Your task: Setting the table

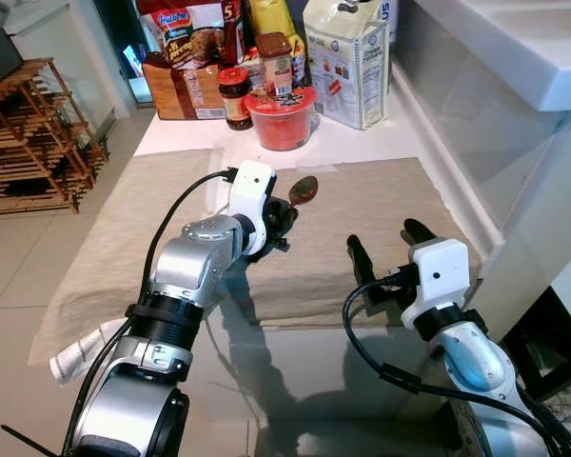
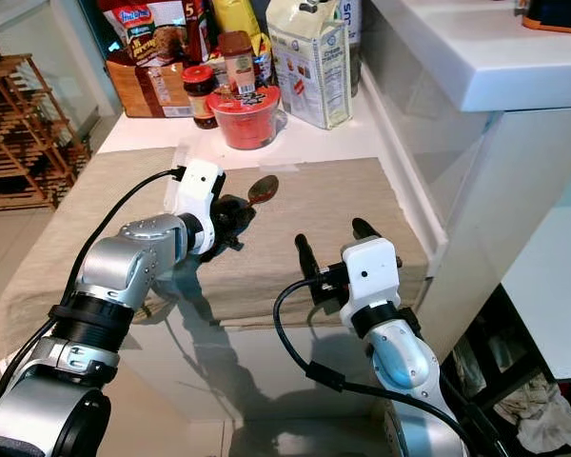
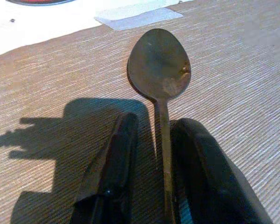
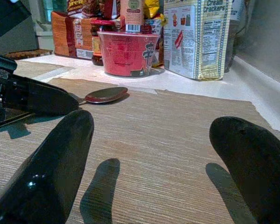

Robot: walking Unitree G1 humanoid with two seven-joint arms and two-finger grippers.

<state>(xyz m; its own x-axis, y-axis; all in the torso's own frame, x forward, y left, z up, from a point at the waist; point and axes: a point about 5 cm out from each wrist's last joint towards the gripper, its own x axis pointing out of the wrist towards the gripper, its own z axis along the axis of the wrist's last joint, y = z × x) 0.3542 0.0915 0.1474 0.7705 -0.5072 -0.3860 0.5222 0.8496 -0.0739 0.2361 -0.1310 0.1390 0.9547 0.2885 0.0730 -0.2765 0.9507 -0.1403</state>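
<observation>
A dark metal spoon (image 3: 159, 65) points away from me over the beige placemat (image 1: 362, 205), its bowl (image 1: 304, 189) on the cloth near the mat's far middle. My left gripper (image 1: 284, 217) is open around the spoon's handle, which runs between the two black fingers (image 3: 116, 154). To the right and nearer to me, my right gripper (image 1: 384, 238) hovers above the mat's front right part, open, with nothing between its fingers (image 4: 56, 163). From the right wrist view the spoon (image 4: 106, 94) lies ahead and to the side, beside the left gripper's dark fingers.
Beyond the mat stand a red noodle cup (image 1: 282, 119), a jar (image 1: 235, 95), a cracker carton (image 1: 347, 62) and snack boxes. A white counter (image 1: 514, 38) rises on the right. A wooden rack (image 1: 29, 133) stands on the floor to the left. A white cloth (image 1: 76, 354) hangs at the mat's near left corner.
</observation>
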